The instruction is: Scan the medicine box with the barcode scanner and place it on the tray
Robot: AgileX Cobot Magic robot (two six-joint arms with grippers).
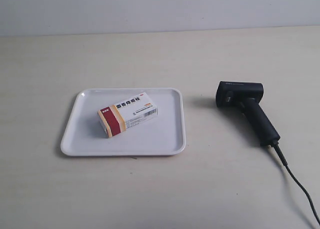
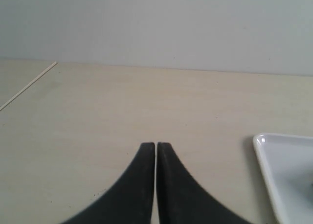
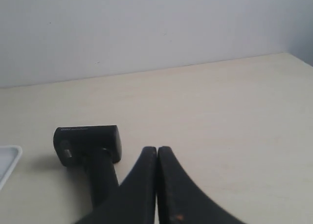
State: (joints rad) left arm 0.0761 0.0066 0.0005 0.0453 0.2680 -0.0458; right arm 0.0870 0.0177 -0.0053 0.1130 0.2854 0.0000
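Item one: I see a flat white square plastic tray [image 1: 167,141] with rounded corners and a low rim, lying on the pale wood-grain table [image 1: 160,194]. I take it as my landmark.

Item two: a small white rectangular medicine box [image 1: 128,114] with a dark red and tan band at one end and black lettering. It lies flat inside the tray, near its middle, set at a slant to the rim.

Item three: a matte black pistol-shaped barcode scanner [image 1: 247,110] lies on the table well apart from the tray, its black cable [image 1: 300,189] trailing away from the handle.

Item four: my left gripper [image 2: 156,145], dark fingers pressed together with nothing between them, sits over bare table beside a tray corner.

Item five: my right gripper [image 3: 157,148], likewise closed and empty, sits just beside the scanner's handle.
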